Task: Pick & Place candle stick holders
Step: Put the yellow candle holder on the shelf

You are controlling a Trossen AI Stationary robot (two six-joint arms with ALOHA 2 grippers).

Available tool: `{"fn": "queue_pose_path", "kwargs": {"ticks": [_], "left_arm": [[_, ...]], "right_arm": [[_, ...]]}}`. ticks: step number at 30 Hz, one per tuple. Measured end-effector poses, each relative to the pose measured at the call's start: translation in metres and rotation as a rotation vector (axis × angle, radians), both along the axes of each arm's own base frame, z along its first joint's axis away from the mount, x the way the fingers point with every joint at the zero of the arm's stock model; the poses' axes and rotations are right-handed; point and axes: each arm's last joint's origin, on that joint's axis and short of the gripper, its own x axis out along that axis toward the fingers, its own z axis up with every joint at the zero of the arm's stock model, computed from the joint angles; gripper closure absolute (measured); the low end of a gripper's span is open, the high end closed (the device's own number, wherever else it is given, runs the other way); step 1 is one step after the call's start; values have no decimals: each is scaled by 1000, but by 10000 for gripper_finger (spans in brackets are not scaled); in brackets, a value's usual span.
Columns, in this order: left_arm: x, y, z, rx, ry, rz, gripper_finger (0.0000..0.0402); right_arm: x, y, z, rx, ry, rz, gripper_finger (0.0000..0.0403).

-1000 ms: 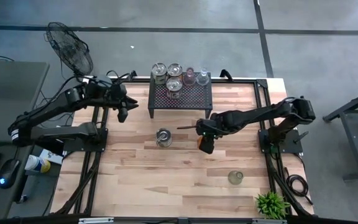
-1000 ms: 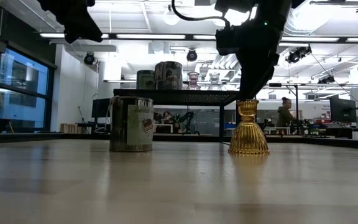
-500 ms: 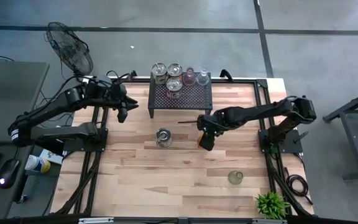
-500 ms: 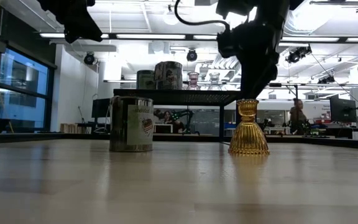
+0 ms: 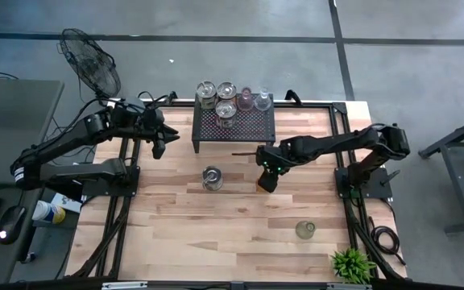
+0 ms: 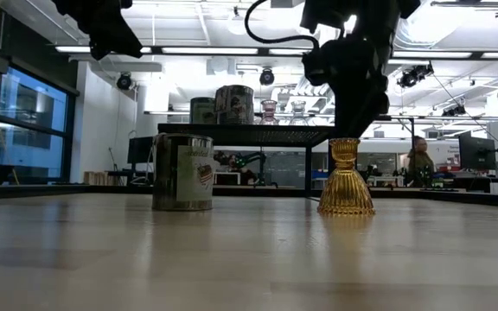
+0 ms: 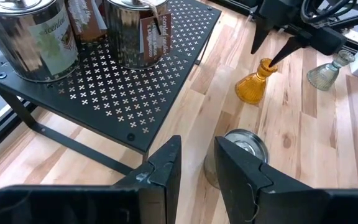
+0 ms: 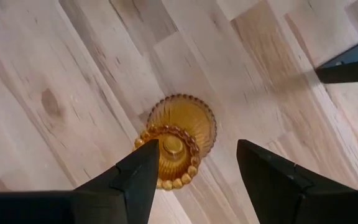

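Observation:
An amber glass candle stick holder (image 6: 346,186) stands upright on its wide foot at the table's middle right. It also shows in the left wrist view (image 7: 255,84). My right gripper (image 8: 194,171) hangs just above it, open and pointing down. One finger stands beside the holder's beaded top (image 8: 169,149) and the other well off to the side. In the high view this gripper (image 5: 266,182) covers most of the holder. My left gripper (image 5: 161,145) waits raised over the table's far left, its fingers (image 7: 166,165) a little apart with nothing between them.
A silvery tin holder (image 5: 212,177) stands on the table left of the amber one. The black perforated stand (image 5: 234,127) at the far edge carries several holders (image 5: 225,109). A greenish glass holder (image 5: 304,229) and a potted plant (image 5: 351,264) stand near the right front.
My right gripper has rolled a little about its own pointing line above the amber holder and has stayed open. The holder has not moved.

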Motion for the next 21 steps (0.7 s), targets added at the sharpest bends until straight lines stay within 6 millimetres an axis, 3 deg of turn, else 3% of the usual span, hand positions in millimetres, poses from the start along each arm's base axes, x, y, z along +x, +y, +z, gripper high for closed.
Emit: {"fn": "queue_pose_path", "kwargs": {"ticks": [14,21], "left_arm": [[0,0,0,2,0,-2,309],[0,0,0,3,0,-1,309]], "right_arm": [[-4,0,-19,2,-9,-12,198],[-3,1,-21,42,-21,-21,248]]}}
